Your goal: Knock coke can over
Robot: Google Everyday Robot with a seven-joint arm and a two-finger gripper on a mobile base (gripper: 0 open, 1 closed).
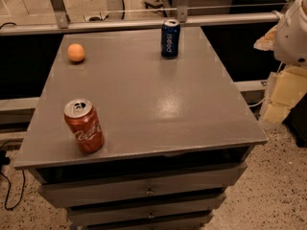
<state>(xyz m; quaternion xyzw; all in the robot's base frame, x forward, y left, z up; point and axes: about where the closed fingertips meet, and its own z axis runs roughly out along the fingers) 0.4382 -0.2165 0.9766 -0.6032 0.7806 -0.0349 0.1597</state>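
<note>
The coke can [84, 125] is red with white script and a silver top with a pull tab. It stands upright at the front left of the grey table [144, 95], close to the front edge. My gripper is partly in view. A white rounded part of my arm [292, 32] and the gripper's yellowish fingers show at the upper right edge, beyond the table's right side and far from the coke can.
A dark blue Pepsi can [170, 38] stands upright at the table's back edge. An orange ball-like fruit [76, 52] lies at the back left. A metal rail [144, 23] runs behind the table. Drawers [148, 188] sit under the top. My gripper's yellowish fingers hang at the right.
</note>
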